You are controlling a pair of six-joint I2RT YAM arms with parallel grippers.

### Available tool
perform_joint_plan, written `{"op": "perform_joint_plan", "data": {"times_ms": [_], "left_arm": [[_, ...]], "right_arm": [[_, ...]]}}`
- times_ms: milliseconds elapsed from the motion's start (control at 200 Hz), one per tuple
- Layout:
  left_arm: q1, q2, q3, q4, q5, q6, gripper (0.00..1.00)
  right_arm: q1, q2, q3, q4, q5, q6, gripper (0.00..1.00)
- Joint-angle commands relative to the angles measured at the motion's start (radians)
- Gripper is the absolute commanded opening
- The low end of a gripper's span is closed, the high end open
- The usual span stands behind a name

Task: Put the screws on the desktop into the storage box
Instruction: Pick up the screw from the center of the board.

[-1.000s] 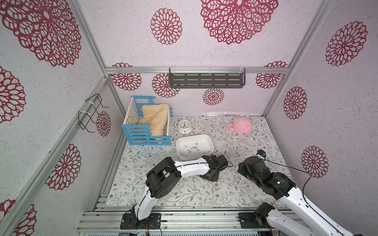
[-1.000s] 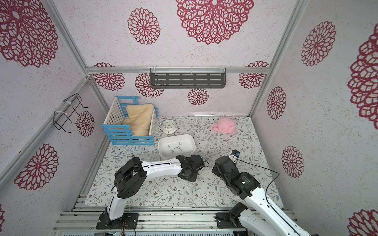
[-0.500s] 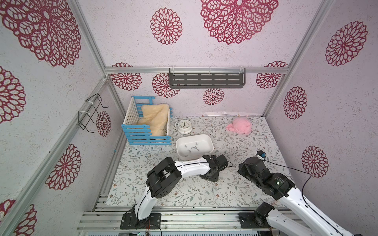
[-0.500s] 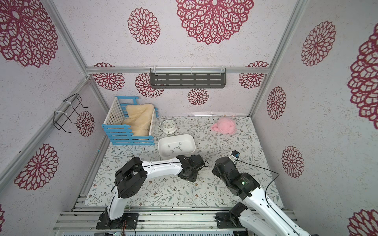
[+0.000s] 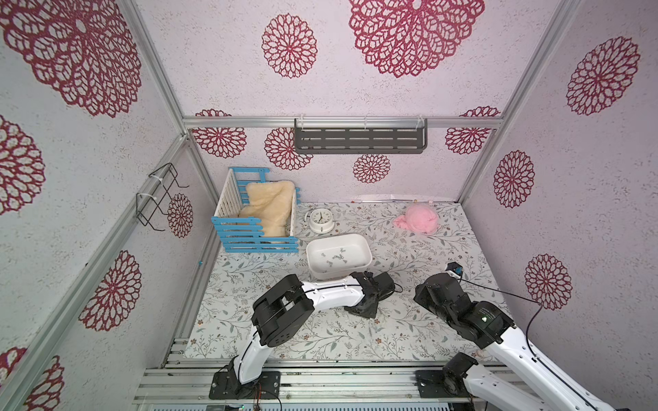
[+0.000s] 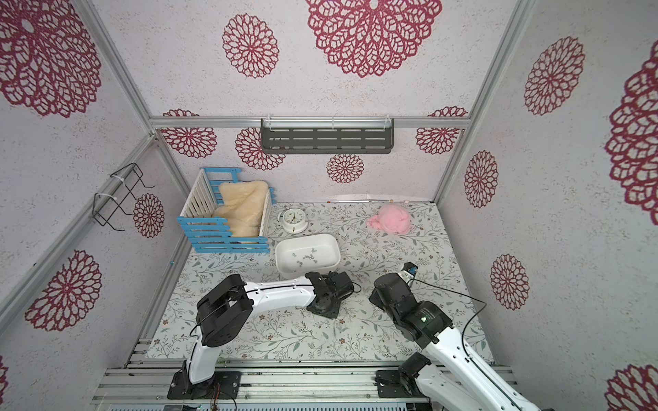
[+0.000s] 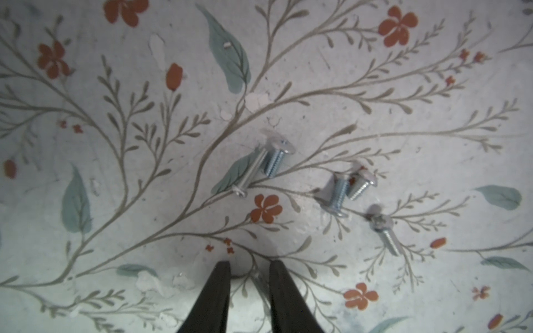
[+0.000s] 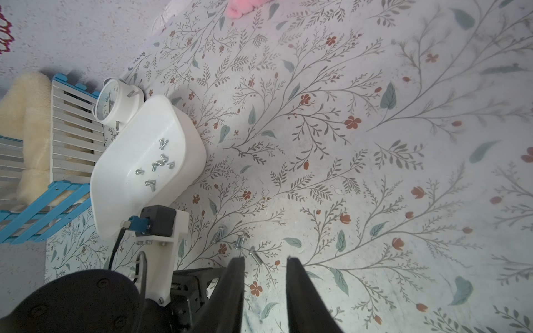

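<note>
Crate: at far left I see the blue-and-white crate [image 5: 256, 242].
Clock: the white clock [image 5: 321, 219] sits just behind the storage box.
Storage box: the storage box [image 5: 327, 275] rests on the desktop [image 5: 409, 249] near my left wrist; the boxed screws [image 5: 334, 256] lie on its floor.
Left gripper: the left gripper [image 7: 250, 266] points down, fingers slightly parted, a screw between them.
Loose screws: five loose screws [image 7: 337, 193] lie on the desktop just ahead of those tips.
Right gripper: the right gripper [image 8: 265, 261] is parted and empty, beside the loose screws.
Cloth: the pink cloth [image 5: 416, 219] is at the back right.
</note>
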State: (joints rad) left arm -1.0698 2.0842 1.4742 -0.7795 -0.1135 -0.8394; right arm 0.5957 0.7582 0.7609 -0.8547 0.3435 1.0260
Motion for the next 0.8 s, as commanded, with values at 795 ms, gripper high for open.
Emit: {"op": "perform_joint_plan", "data": {"times_ms": [795], "left_arm": [[-0.036,-0.024,-0.037,-0.082,0.01,-0.002,0.11]], "right_arm": [[-0.006,-0.005,-0.001,0.032,0.001,0.011,0.3]]}}
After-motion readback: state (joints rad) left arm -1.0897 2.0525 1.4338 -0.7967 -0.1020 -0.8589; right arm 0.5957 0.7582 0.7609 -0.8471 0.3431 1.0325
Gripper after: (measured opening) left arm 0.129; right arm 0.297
